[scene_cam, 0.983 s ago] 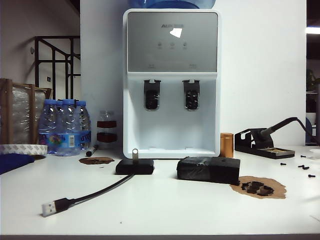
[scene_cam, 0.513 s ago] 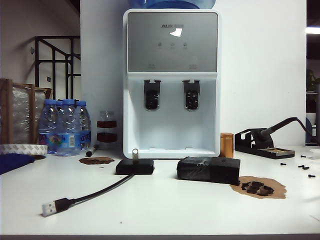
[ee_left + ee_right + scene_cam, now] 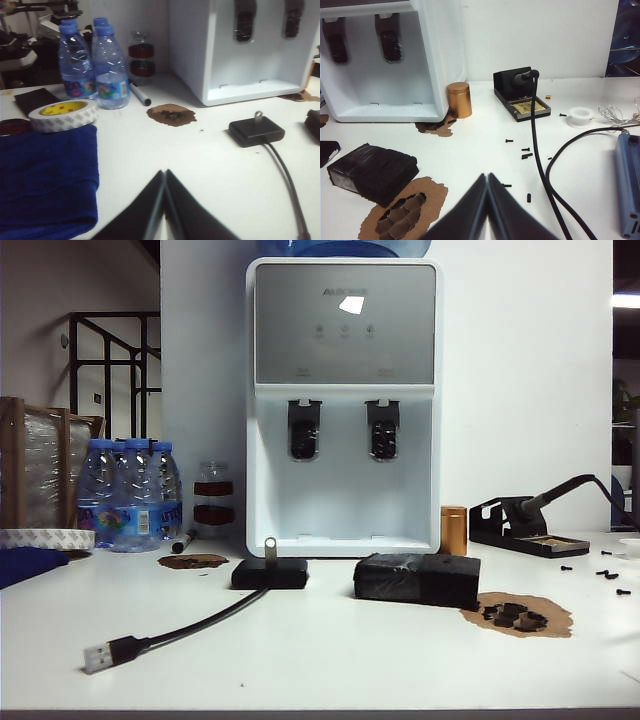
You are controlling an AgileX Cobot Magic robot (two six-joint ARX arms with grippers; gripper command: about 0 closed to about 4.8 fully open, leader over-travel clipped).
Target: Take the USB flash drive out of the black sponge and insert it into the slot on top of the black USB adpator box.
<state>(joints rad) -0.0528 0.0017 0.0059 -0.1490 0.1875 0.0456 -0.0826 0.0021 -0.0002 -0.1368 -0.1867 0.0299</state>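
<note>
USB flash drive (image 3: 269, 546): slim silver stick standing upright in the top of the black USB adpator box (image 3: 270, 573), on the white desk (image 3: 330, 660) before the water dispenser (image 3: 343, 405). From the box a black cable (image 3: 195, 625) runs to a silver USB plug (image 3: 97, 657) near the desk's front edge. Black sponge (image 3: 417, 579): just beside the box, apart from it, next to a brown cardboard scrap (image 3: 520, 615). Left gripper (image 3: 164, 207): fingers clenched together, empty, above bare desk between a blue cloth (image 3: 45, 180) and the box. Right gripper (image 3: 487, 207): fingers clenched, empty, near the sponge and a soldering iron stand (image 3: 520, 95). Neither gripper appears in the exterior view.
</note>
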